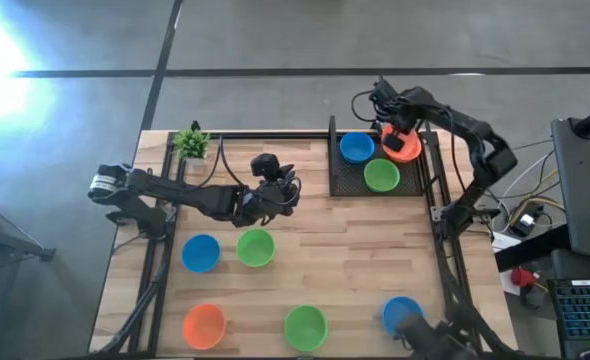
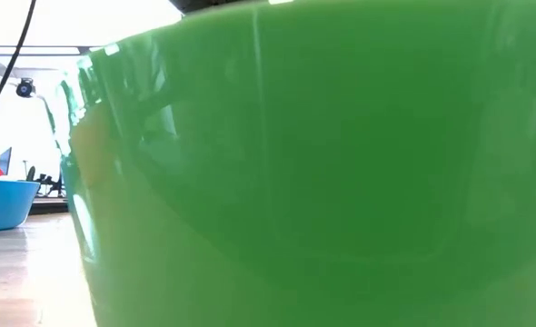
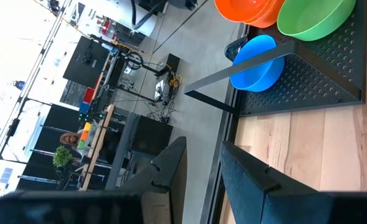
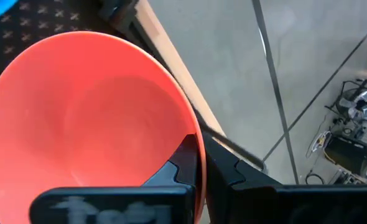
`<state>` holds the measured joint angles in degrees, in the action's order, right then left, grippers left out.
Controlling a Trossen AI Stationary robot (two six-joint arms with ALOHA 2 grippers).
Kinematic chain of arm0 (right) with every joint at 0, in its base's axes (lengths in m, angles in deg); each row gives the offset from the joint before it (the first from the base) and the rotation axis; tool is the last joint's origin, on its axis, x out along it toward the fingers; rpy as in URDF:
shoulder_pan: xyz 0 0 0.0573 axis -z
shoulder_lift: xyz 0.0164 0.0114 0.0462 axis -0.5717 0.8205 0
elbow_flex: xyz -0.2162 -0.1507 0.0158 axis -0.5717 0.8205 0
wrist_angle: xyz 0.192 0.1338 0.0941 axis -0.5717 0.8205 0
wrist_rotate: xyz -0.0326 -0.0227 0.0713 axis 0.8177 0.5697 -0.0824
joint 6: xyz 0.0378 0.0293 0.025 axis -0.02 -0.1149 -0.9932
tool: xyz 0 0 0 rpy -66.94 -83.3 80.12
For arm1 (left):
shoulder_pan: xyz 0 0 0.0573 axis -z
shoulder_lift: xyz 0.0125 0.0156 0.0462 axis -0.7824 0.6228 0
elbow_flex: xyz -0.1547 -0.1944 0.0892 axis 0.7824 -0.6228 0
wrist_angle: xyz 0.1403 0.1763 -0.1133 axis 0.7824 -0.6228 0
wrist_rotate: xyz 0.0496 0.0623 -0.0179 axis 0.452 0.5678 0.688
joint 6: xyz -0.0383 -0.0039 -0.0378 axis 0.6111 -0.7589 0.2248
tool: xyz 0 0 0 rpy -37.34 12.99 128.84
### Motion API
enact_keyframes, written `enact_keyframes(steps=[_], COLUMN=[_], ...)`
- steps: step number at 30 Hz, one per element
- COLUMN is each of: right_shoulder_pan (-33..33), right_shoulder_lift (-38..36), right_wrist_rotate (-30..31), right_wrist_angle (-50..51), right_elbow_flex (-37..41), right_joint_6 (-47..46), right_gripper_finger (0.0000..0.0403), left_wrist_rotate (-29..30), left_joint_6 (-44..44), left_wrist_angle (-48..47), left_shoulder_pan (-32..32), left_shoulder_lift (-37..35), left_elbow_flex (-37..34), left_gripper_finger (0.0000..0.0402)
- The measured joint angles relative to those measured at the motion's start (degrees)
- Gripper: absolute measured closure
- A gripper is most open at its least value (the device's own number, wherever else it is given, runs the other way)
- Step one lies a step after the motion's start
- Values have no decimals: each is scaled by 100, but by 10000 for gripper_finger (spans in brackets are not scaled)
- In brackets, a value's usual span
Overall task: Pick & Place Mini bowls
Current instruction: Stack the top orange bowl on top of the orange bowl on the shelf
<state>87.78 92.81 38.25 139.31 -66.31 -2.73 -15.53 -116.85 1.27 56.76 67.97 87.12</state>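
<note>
Two grippers, one bowl held over the tray

One orange bowl is pinched by its rim in the closed right gripper and is held above the far right corner of the black tray, just beside a blue bowl and a green bowl already lying in it. The bowl's hollow faces the right wrist. The left gripper is held with fingers apart and empty at mid-table, nearest to the loose green bowl, judged its likely next target.

Glossy smooth plastic orange bowl, matt perforated black metal tray, pale wood-grain table.
</note>
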Motion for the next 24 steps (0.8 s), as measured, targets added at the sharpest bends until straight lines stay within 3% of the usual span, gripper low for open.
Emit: enact_keyframes(steps=[15,24], right_shoulder_pan=[182,179], right_shoulder_lift=[127,156], right_wrist_rotate=[-75,-486], right_wrist_angle=[-127,-232], right_elbow_flex=[22,26], right_joint_6=[191,355], right_gripper_finger=[395,395], left_wrist_rotate=[-1,-2], left_joint_6=[0,40], left_wrist_angle=[4,2], left_shoulder_pan=[-1,-1], left_shoulder_lift=[0,0], left_elbow_flex=[0,0], left_gripper_finger=[298,298])
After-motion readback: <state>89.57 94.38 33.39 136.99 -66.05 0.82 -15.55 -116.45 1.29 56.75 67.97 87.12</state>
